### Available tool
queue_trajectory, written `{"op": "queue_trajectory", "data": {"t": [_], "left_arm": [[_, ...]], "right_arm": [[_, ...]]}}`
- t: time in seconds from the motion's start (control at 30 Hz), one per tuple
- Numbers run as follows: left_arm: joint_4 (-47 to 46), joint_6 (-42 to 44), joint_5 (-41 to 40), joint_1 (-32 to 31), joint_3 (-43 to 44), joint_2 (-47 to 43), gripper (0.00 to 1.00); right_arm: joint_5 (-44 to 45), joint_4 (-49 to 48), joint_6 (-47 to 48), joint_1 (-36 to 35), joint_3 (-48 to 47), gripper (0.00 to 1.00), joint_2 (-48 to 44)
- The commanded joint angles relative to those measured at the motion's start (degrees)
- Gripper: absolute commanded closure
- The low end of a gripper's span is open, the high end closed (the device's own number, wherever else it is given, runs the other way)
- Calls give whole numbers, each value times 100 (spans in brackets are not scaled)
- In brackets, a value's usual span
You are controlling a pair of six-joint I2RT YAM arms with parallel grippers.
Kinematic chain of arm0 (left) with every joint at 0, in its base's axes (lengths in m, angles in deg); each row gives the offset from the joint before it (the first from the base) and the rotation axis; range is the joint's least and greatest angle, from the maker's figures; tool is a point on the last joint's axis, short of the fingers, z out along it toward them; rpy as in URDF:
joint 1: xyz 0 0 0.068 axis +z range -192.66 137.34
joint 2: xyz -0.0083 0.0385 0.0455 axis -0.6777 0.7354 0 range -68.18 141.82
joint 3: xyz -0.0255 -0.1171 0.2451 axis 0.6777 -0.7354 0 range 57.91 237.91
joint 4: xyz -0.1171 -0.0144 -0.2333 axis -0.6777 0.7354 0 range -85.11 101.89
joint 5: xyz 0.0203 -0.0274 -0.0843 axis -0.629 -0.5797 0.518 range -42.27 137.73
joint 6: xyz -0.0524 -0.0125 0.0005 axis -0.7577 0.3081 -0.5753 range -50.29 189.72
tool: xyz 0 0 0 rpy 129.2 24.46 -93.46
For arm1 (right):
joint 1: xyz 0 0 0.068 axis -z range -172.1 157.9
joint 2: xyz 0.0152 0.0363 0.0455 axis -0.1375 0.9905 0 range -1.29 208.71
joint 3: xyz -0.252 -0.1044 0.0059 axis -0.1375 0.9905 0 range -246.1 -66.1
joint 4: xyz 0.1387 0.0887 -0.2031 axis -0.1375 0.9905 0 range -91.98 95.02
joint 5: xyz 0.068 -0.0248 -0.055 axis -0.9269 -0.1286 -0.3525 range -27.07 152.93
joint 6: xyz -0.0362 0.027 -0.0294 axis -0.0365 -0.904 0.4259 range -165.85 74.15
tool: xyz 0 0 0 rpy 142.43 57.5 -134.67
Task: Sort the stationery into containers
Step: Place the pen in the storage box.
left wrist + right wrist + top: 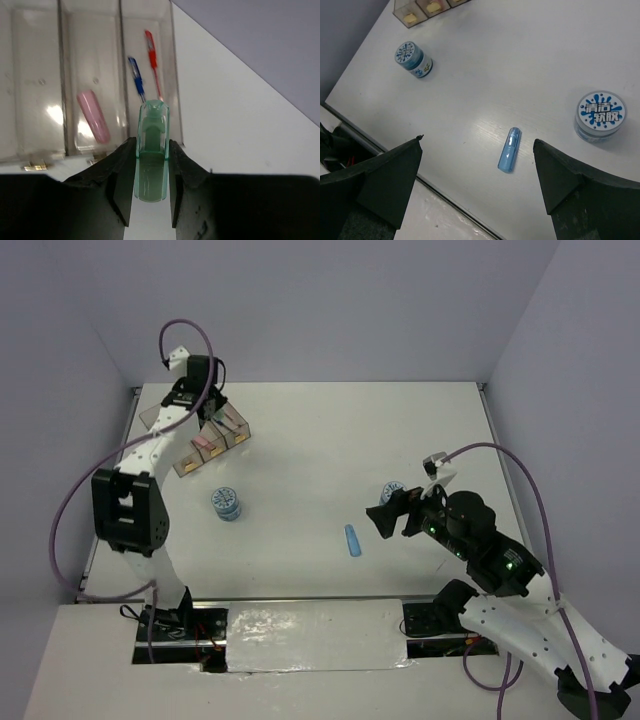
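My left gripper (152,150) is shut on a translucent green bar (152,122), which sticks out past the fingertips. It hangs over the label end of the containers (65,100), three clear bins in a row at the back left (210,440). The middle bin holds a pink bar (93,116). The right bin holds a blue pen (136,80) and a red pen (153,60). My right gripper (478,140) is open, above a blue bar (509,156) lying on the table. Two blue-white lidded jars stand apart, one (413,59) towards the bins, the other (600,116) beside the right gripper (385,515).
The white table (300,430) is walled at the back and on both sides. Its near edge (395,165) runs just below the blue bar. The left arm (130,510) reaches along the table's left side to the bins.
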Motion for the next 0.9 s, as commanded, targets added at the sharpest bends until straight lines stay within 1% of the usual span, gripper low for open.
{"op": "queue_trajectory", "data": {"t": [0.0, 0.1, 0.17, 0.23, 0.37, 0.4, 0.43, 0.5, 0.53, 0.6, 0.63, 0.73, 0.77, 0.8, 0.83, 0.87], "left_arm": [[129, 608, 189, 577, 889, 841, 100], [191, 810, 206, 876, 1522, 1368, 100], [253, 941, 110, 929, 1847, 1693, 98], [271, 1012, 66, 991, 1945, 1852, 96], [175, 942, 224, 1035, 1858, 2081, 93], [166, 907, 154, 1174, 1814, 2090, 92], [174, 820, 110, 1184, 1727, 2099, 87], [148, 731, 48, 1219, 1621, 2082, 82], [131, 627, 39, 1228, 1490, 2064, 77], [87, 486, 30, 1272, 1419, 2011, 72], [104, 459, -13, 1290, 1384, 2003, 68], [166, 423, -58, 1316, 1401, 2003, 61], [235, 406, -66, 1325, 1436, 2046, 55], [245, 432, -23, 1342, 1453, 2064, 45], [280, 415, -14, 1342, 1514, 2099, 26], [341, 380, -14, 1342, 1524, 2099, 21]], "right_arm": [[-325, -589, 248, -1, 125, 0, 205], [-378, -694, 301, 8, 239, 0, 302], [-378, -808, 328, 8, 283, 0, 346], [-405, -852, 328, -1, 275, 0, 434], [-466, -940, 363, 8, 178, 0, 618], [-458, -949, 372, 8, 169, 0, 645], [-449, -958, 372, 8, 161, 0, 662], [-458, -975, 381, -1, 152, 0, 715], [-475, -993, 381, 8, 160, 0, 733], [-475, -1002, 381, 8, 143, 0, 777], [-475, -984, 372, 8, 134, 0, 786], [-475, -958, 354, -1, 108, 0, 777], [-466, -949, 363, 8, 108, 0, 751], [-449, -940, 354, 8, 99, 0, 742], [-440, -897, 354, 8, 73, 0, 733], [-449, -879, 363, 8, 47, 0, 724]]}}
